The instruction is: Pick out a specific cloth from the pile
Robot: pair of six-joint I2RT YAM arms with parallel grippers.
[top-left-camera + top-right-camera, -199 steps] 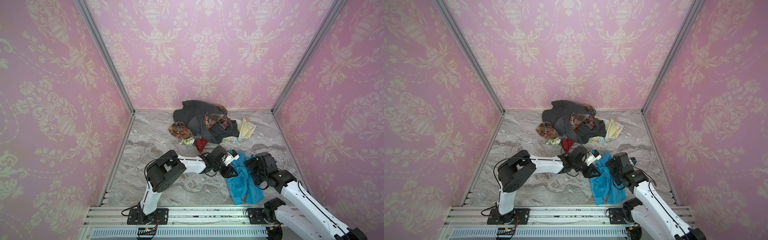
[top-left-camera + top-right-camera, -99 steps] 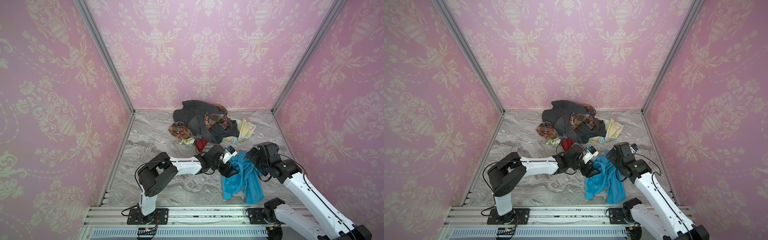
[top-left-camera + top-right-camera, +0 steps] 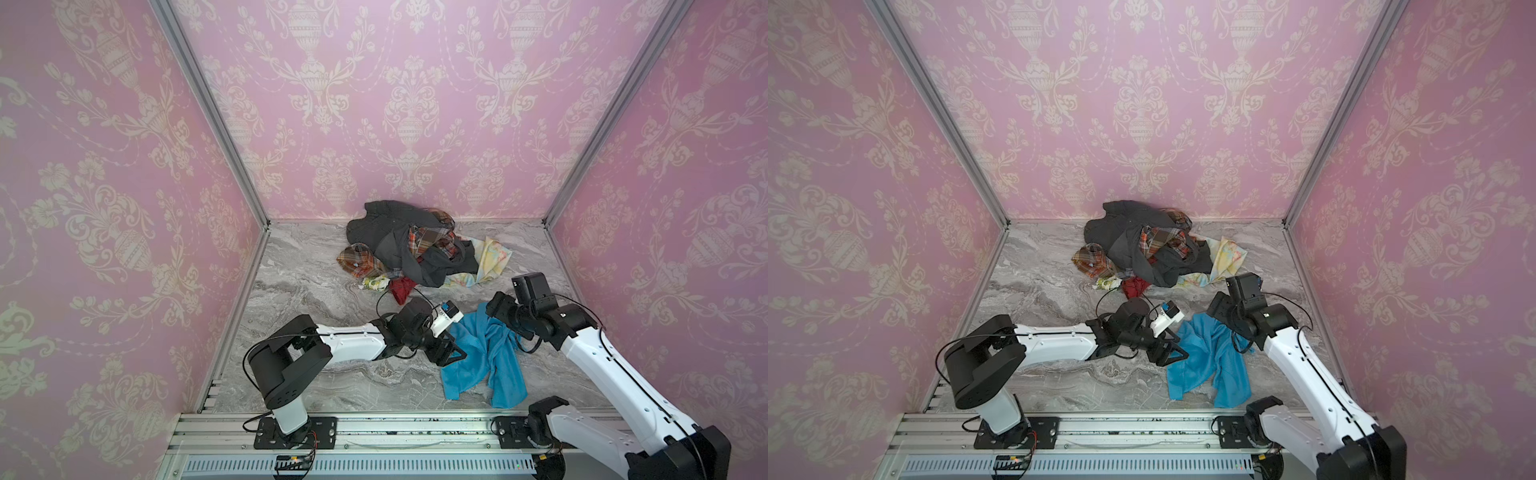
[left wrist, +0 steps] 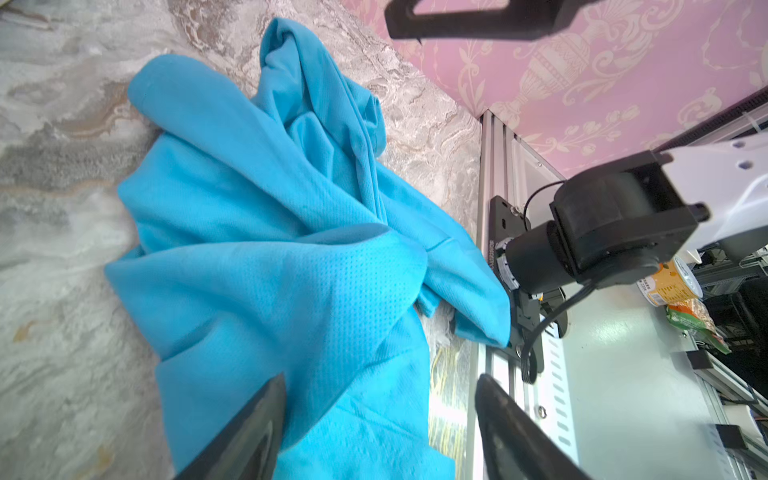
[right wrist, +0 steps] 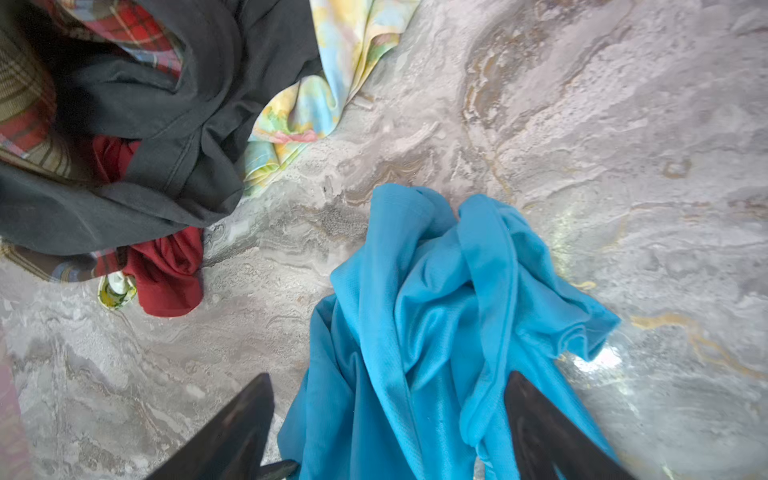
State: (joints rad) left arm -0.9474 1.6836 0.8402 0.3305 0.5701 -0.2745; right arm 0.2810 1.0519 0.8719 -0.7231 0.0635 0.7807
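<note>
The turquoise cloth [image 3: 486, 357] [image 3: 1208, 361] lies crumpled on the marble table near the front right, apart from the pile [image 3: 411, 249] [image 3: 1146, 249] of dark grey and plaid garments at the back. My left gripper [image 3: 451, 355] [image 4: 380, 378] is at the cloth's left edge, open, with slack blue fabric [image 4: 291, 249] under and between its fingers. My right gripper [image 3: 500, 311] [image 5: 388, 374] hovers over the cloth's far end, also open. There the cloth [image 5: 436, 332] lies loosely below its wide jaws. The pile [image 5: 145, 124] shows beyond it.
A small dark red cloth [image 3: 402, 289] and a pale yellow floral cloth [image 3: 492, 257] lie at the pile's near edge. Pink patterned walls [image 3: 124, 208] close in three sides. An aluminium rail [image 3: 374, 428] with both arm bases runs along the front.
The left gripper has opened and the cloth has dropped, spreading wider toward the left on the table. The right gripper has drawn back toward the pile and stays open.
</note>
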